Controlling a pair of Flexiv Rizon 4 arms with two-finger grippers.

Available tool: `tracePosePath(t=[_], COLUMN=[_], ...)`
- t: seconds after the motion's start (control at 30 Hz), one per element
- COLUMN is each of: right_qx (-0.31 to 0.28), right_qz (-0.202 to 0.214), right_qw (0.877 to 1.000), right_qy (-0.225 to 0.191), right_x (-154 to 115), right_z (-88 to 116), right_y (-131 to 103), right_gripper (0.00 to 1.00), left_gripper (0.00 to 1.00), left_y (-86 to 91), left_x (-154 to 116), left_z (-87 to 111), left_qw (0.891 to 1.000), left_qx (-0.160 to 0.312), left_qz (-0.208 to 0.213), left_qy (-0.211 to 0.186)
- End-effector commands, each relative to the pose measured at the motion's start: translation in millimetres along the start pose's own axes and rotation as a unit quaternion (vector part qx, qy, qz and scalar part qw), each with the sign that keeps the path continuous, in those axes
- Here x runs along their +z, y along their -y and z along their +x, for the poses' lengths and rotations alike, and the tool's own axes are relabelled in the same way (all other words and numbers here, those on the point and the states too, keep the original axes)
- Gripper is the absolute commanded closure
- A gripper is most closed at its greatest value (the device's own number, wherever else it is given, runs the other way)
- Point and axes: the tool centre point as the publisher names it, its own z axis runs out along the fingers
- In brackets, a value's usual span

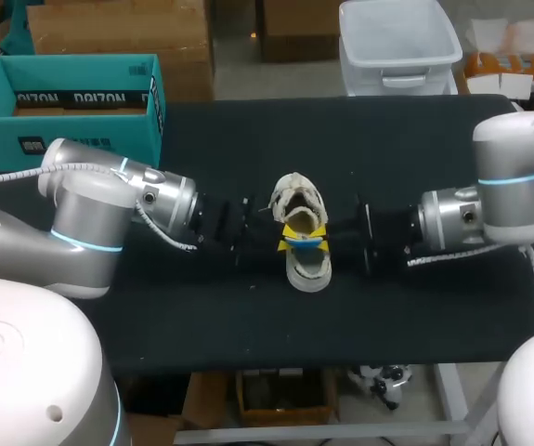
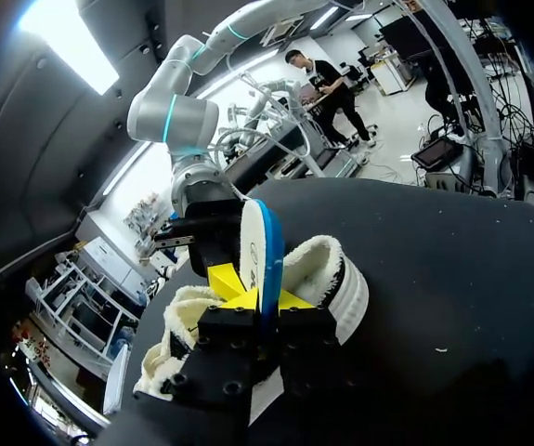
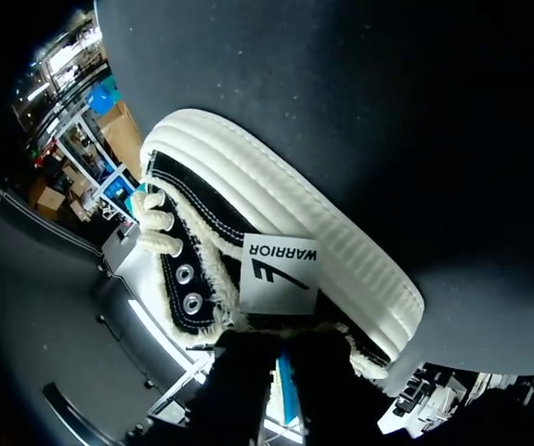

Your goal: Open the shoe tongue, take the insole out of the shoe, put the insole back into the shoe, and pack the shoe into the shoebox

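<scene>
Black desk (image 1: 434, 307) spans the head view, with a teal shoebox (image 1: 25, 139) standing open at its far left corner. A shoe (image 1: 308, 269) with a white sole and fleecy lining lies on the middle of the desk, well apart from the shoebox. The left arm (image 1: 109, 204) and right arm (image 1: 489, 204) come in from opposite sides and meet over the shoe's opening.

In the left wrist view, the left end effector (image 2: 265, 299) is clamped on the insole (image 2: 253, 242), a white sheet with a blue edge. The insole stands on edge between the yellow tips, above the shoe's lining.

The right end effector (image 1: 322, 229) sits just beside the left one at the shoe's opening. It is nearly closed. Its own view shows the shoe's ribbed white sole (image 3: 322, 242) and black upper close ahead, with a blue-edged strip right at its dark body.
</scene>
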Motion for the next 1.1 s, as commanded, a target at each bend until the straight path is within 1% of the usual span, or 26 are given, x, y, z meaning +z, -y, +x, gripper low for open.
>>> tracePosePath(t=[0.03,0.07,0.1,0.17,0.2,0.23,0.27,0.4,0.47,0.5,0.57,0.7,0.77,0.87,0.9,0.93,0.97,1.0,1.03,1.07,1.1], right_qx=[-0.003,-0.004,-0.005,-0.007,-0.008,-0.008,-0.007,-0.005,-0.005,-0.005,-0.006,-0.007,-0.011,-0.013,-0.013,-0.013,-0.013,-0.013,-0.013,-0.013,-0.012], right_qz=[-0.014,-0.016,-0.020,-0.028,-0.032,-0.032,-0.035,-0.038,-0.039,-0.039,-0.040,-0.039,-0.040,-0.040,-0.040,-0.040,-0.040,-0.040,-0.040,-0.041,-0.041], right_qw=[1.000,1.000,1.000,1.000,0.999,0.999,0.999,0.999,0.999,0.999,0.999,0.999,0.999,0.999,0.999,0.999,0.999,0.999,0.999,0.999,0.999], right_qy=[-0.003,-0.003,-0.005,-0.006,-0.007,-0.007,-0.008,-0.009,-0.010,-0.010,-0.011,-0.013,-0.014,-0.012,-0.012,-0.011,-0.011,-0.011,-0.011,-0.011,-0.011], right_x=[-0.5,-0.8,-2.9,-5.3,-6.7,-6.7,-8.2,-10.0,-11.6,-12.2,-12.8,-13.8,-14.0,-14.2,-14.2,-14.2,-14.2,-14.2,-14.3,-14.4,-14.5], right_z=[-1.0,-1.2,-2.4,-3.7,-4.7,-4.7,-6.1,-8.8,-9.7,-10.1,-10.9,-12.5,-12.7,-12.9,-13.0,-13.1,-13.3,-13.5,-13.7,-13.9,-14.1], right_y=[13.5,14.5,20.3,26.4,29.5,29.5,31.6,33.0,33.6,33.6,33.3,32.4,32.3,32.3,32.2,32.1,31.9,31.7,31.5,31.3,31.1], right_gripper=[0.51,0.46,0.35,0.37,0.42,0.42,0.51,0.65,0.70,0.75,0.80,0.88,1.00,1.00,1.00,1.00,1.00,1.00,1.00,1.00,1.00], left_gripper=[1.00,1.00,1.00,1.00,1.00,1.00,1.00,1.00,1.00,1.00,1.00,1.00,1.00,1.00,0.92,0.62,0.55,0.52,0.52,0.55,0.61], left_y=[1.7,1.9,2.8,3.7,4.2,4.2,4.9,5.8,6.6,6.8,7.1,7.3,7.9,11.1,13.8,17.1,21.1,24.7,28.4,31.5,33.6], left_x=[3.3,3.3,3.5,3.7,3.9,3.9,4.4,6.5,7.4,7.6,7.9,8.2,7.8,6.3,5.5,4.5,3.2,2.1,1.0,0.0,-0.5], left_z=[2.6,2.7,2.9,3.0,3.1,3.1,3.1,2.7,2.7,2.7,2.6,2.3,1.0,0.0,0.4,1.2,2.2,3.0,3.7,4.2,4.6], left_qw=[1.000,1.000,1.000,1.000,1.000,1.000,1.000,1.000,1.000,1.000,1.000,1.000,1.000,1.000,1.000,1.000,1.000,1.000,0.999,0.999,0.999], left_qx=[0.001,0.002,0.003,0.003,0.003,0.003,0.003,0.002,0.003,0.003,0.004,0.003,0.003,0.003,0.003,0.007,0.013,0.019,0.024,0.029,0.031], left_qz=[0.001,0.001,0.001,0.002,0.003,0.003,0.004,0.006,0.006,0.006,0.005,0.003,0.000,0.003,0.005,0.010,0.014,0.016,0.020,0.022,0.026], left_qy=[0.004,0.004,0.004,0.004,0.004,0.004,0.005,0.005,0.005,0.004,0.004,0.005,0.006,0.009,0.009,0.009,0.010,0.011,0.011,0.011,0.011])
